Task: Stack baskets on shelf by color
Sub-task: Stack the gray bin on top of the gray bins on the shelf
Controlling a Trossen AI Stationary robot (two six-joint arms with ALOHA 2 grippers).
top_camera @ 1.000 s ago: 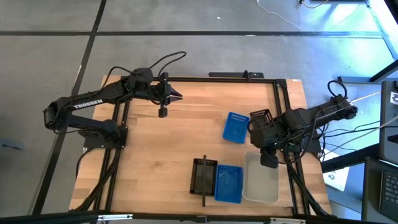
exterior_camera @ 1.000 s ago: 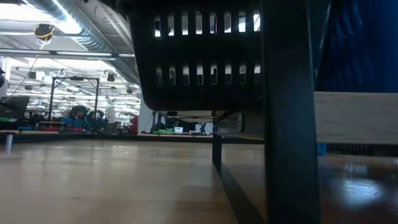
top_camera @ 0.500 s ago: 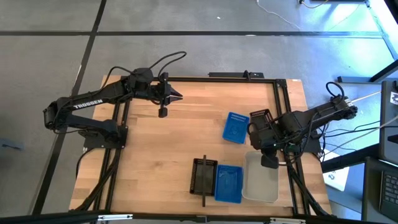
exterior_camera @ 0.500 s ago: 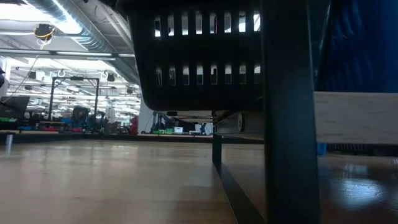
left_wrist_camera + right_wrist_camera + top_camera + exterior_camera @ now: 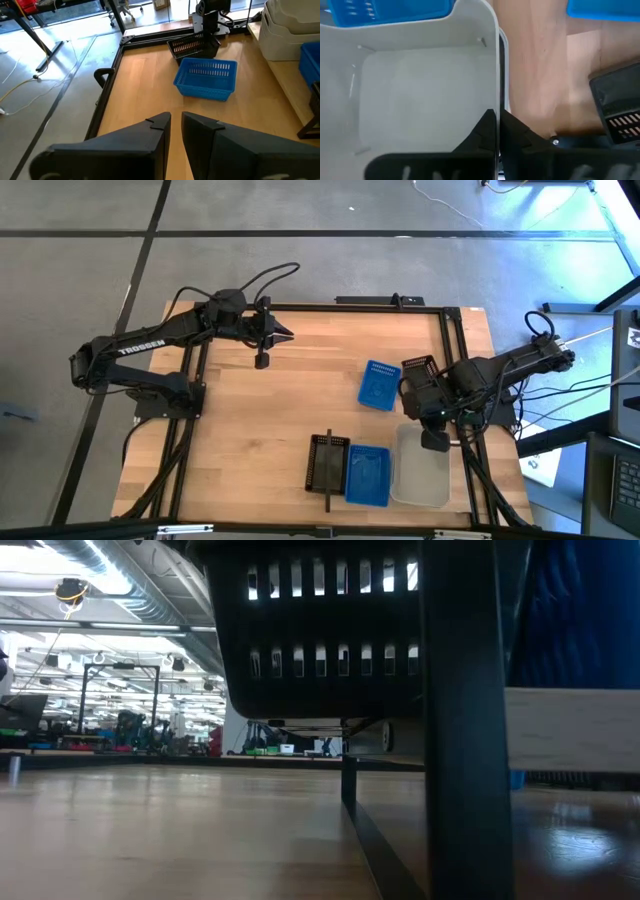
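- My right gripper is pinched tight on the thin wall of the white basket — fingers pressed together over the rim, one inside the tub, one outside
- That white basket sits at the right end of the shelf, just beside the blue basket and black basket lined up on it
- A loose blue basket lies on the table nearer the middle; another black basket sits just behind my right wrist, near the table's far-right corner
- Left gripper waits over the far-left part of the table, fingers nearly together w/ a narrow gap, holding nothing
- To do this well, I reckon: lift or set straight along the vertical, no twist — a thin-wall pinch lets the tub swing
- Keep it level & clear of the blue neighbour so I don't nudge that pile
- Can't tell whether it's nested fully on white ones below — check seating before I let go
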